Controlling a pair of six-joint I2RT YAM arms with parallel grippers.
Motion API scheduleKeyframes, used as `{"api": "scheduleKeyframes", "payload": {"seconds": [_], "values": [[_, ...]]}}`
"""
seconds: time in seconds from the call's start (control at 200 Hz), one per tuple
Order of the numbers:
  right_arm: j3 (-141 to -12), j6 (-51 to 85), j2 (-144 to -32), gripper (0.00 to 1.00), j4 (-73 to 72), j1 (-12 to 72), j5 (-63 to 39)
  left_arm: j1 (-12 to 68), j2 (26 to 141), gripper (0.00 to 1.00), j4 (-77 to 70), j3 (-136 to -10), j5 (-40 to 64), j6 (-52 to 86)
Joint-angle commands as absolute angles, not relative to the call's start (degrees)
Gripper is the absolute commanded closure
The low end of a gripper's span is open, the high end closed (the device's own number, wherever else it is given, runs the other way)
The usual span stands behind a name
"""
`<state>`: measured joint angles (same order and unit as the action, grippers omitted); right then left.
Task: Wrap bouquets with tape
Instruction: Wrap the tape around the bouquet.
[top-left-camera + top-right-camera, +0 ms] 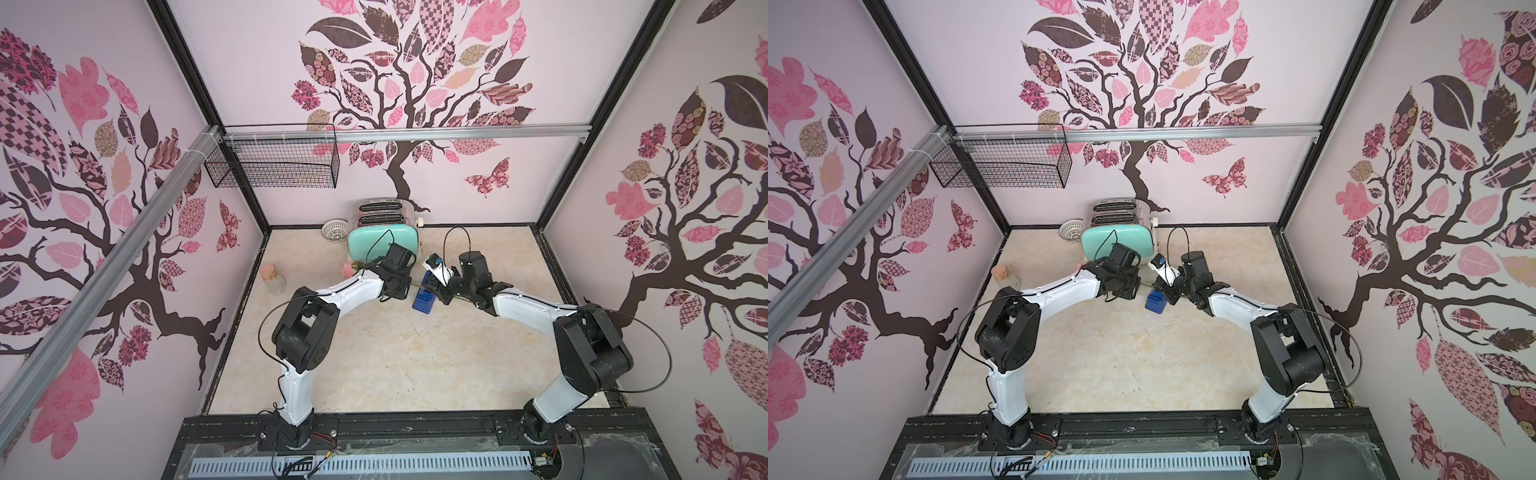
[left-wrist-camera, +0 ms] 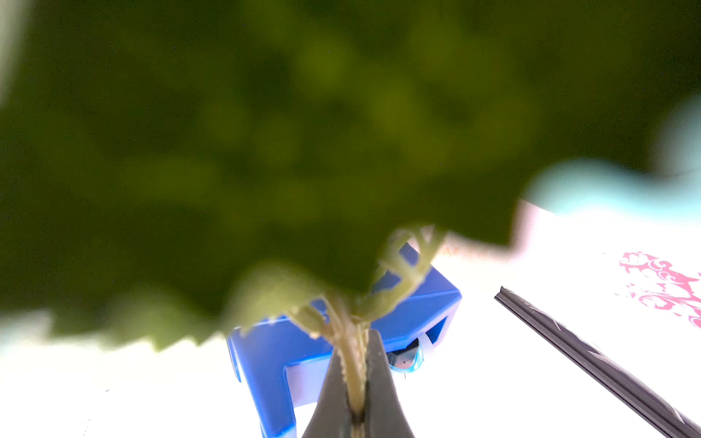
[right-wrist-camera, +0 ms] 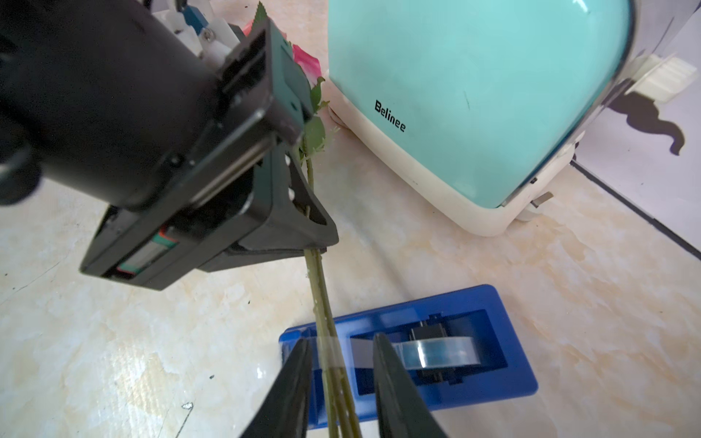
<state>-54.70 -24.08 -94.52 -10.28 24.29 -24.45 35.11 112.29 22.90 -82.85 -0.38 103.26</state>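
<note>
Shows left tool (image 3: 316, 242) clenched on the bouquet (image 3: 320, 295): matte black wedge-shaped fingers (image 2: 330, 398) pinching thin, knobbly green stems just below the leaves. Carries the stems out above the blue dispenser (image 3: 512, 341), pink rose head partly hidden behind the tool, close to the toaster (image 3: 474, 94). Fills most of the left wrist view with one blurred, saw-edged green leaf.

Shows right tool (image 3: 343, 379) released: smooth black tapered fingers standing apart, straddling the stems, no visible touch.

Finds the tape (image 3: 440, 352) as a small glossy clear roll on a black hub, set in the hollow of the rectangular hard-plastic dispenser. Lies flat on the marbled beige surface (image 1: 395, 353). Stretches a thin translucent strip from the roll across the stems, between the right tool's fingers. Cannot tell whether the strip sticks to a finger.

Puts the toaster just behind: rounded glossy mint shell, cream base, black "Belinee" lettering.

In both top views, has the two tools nearly nose to nose in front of the toaster, dispenser (image 1: 423, 300) just beneath them.
</note>
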Motion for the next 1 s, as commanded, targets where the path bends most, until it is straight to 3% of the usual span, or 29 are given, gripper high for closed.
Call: {"api": "scheduleKeyframes", "payload": {"seconds": [0.0,0.996], "values": [[-56.1,-25.1,-96.8,0.69,-9.9,24.2,-26.8,34.7,110.4,1.0,23.3,-85.3,-0.6,102.3],[-56.6,-29.9,-99.4,0.71,-11.6,25.9,-22.1,34.5,111.3,1.0,23.4,-86.3,0.0,102.1]]}}
